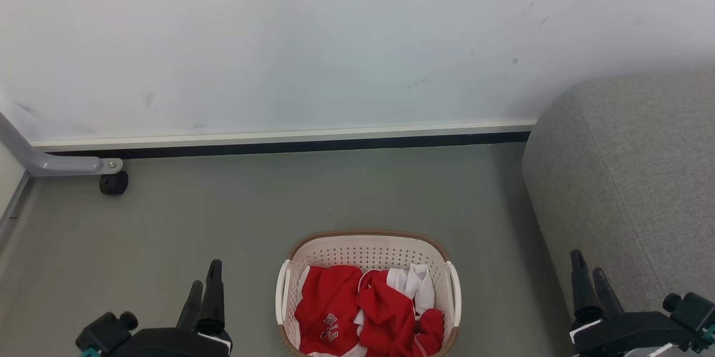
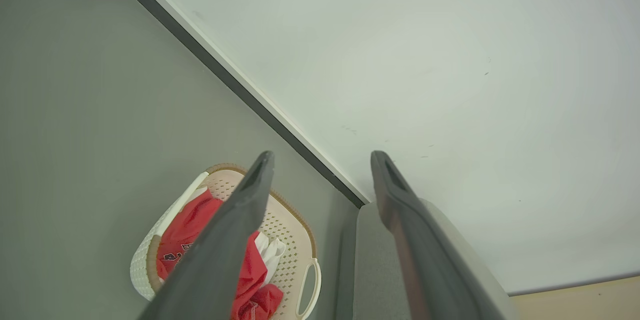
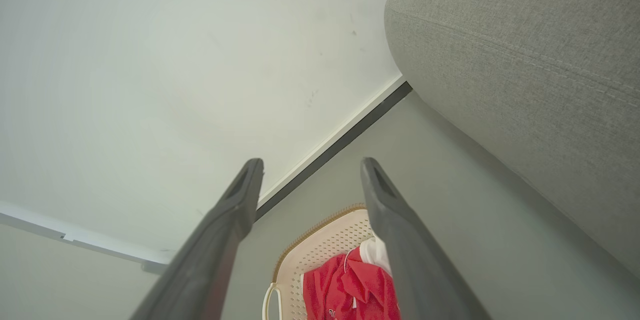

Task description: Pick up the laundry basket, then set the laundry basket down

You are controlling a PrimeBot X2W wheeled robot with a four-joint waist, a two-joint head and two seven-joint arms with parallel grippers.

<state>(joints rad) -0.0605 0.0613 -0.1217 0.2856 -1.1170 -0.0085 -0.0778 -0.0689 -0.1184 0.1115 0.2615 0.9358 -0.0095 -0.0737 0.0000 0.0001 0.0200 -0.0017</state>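
Left tool [image 1: 205,273] released | right tool [image 1: 586,263] released | laundry basket [image 1: 366,233] between the 2, untouched

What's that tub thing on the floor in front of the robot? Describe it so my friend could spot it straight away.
Start at the white wall and come forward over the grey floor, left of the grey sofa. There sits the laundry basket: cream, perforated, brown-rimmed, white side handles, the lone container, holding red and white clothes.

Laundry basket [image 1: 363,253] on the floor [image 1: 279,200], garments [image 1: 357,312] inside, between left gripper [image 1: 205,274] and right gripper [image 1: 586,263]; wall [image 1: 279,38] behind; sofa [image 1: 631,178] right; caster [image 1: 114,182] far left by the wall
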